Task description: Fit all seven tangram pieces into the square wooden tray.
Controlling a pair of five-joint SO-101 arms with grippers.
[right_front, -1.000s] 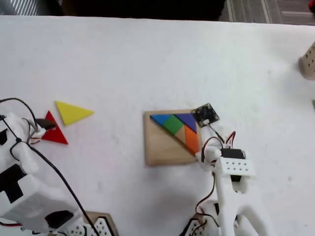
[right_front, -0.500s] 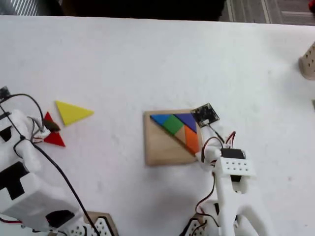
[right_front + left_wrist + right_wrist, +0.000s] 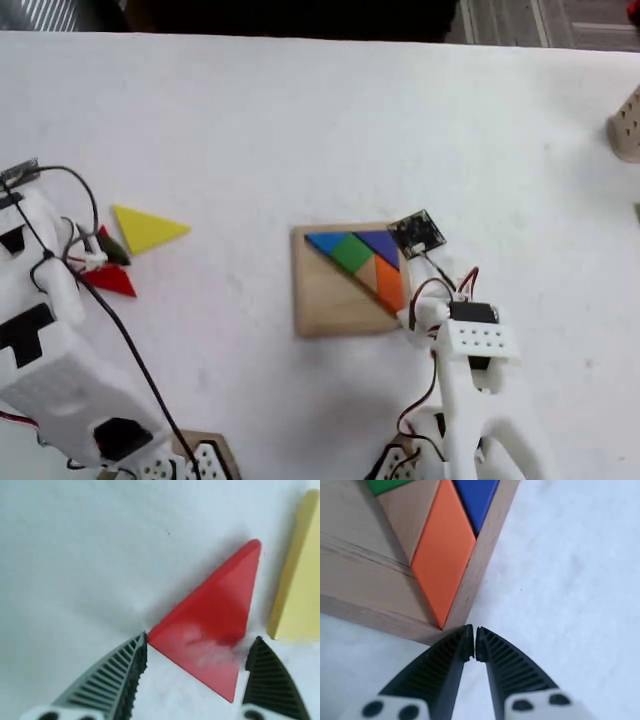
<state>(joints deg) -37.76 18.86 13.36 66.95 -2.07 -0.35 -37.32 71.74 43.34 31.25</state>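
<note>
The wooden tray (image 3: 325,305) lies mid-table, pieces (image 3: 360,255) in its far right half. Well left, the left gripper (image 3: 200,642) straddles the near triangle (image 3: 210,615); the far triangle (image 3: 148,228) lies just beside.

I read the left arm (image 3: 50,350) at the left of the high view, its wrist pitched forward and down. The left gripper (image 3: 200,641) points downward with its jaws spread wide. The grey finger (image 3: 120,670) and the black finger (image 3: 267,675) stand well apart. The right arm (image 3: 470,365) stands at the right, reaching forward and low. The right gripper (image 3: 473,641) points downward, its jaws closed and the fingertips almost touching.
</note>
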